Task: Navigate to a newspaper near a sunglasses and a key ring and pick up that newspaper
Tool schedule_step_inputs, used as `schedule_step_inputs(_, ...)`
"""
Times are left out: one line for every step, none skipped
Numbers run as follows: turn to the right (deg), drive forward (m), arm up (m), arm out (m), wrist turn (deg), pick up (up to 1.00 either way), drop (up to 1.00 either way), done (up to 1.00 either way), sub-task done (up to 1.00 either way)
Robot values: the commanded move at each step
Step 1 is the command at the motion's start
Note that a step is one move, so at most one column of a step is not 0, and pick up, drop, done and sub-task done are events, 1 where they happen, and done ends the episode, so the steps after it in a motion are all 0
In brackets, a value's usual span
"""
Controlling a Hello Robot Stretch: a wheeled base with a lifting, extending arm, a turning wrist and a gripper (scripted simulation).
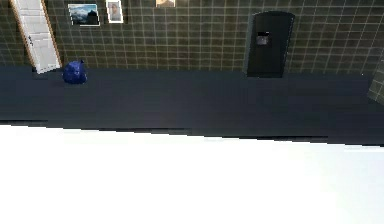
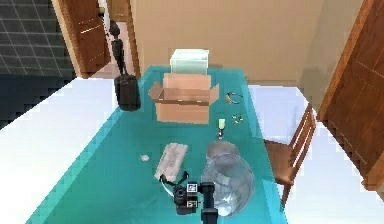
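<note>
Pincer (image 2: 170, 183), dark with two thin fingers, sits low over the near end of the teal table (image 2: 100, 170), at the tip of the dark square arm bar (image 2: 212, 212). Grip state: cannot tell. Items lie on the table right at it, so I cannot tell whether it holds anything.

Pale folded newspaper (image 2: 175, 155) lies flat at the pincer's 12 o'clock, just beside the fingers; contact cannot be told. Clear glass bowl (image 2: 232, 175) lies at the pincer's 3 o'clock.

Farther out at 12 o'clock stands an open brown cardboard box (image 2: 185, 98), with a pale green-white box (image 2: 190, 60) behind it. Tall thin dark figurine on a black base is at the cardboard box's 9 o'clock. Small dark wiry item (image 2: 235, 97) is at its 3 o'clock, too small to name. Wooden chair (image 2: 295, 150) stands at the table's 3 o'clock edge.

Forward view: white surface (image 1: 190, 180) is nearest, with dark floor (image 1: 200, 100) beyond. Blue rounded object (image 1: 75, 71) is at 10 o'clock, by the tiled wall (image 1: 190, 35).
</note>
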Motion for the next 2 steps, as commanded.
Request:
schedule_step_inputs(0.0,0.0,0.0,0.0,0.0,1.0,0.0,0.0,0.0)
schedule_step_inputs(0.0,0.0,0.1,0.0,0.0,0.0,0.0,0.0,0.0)
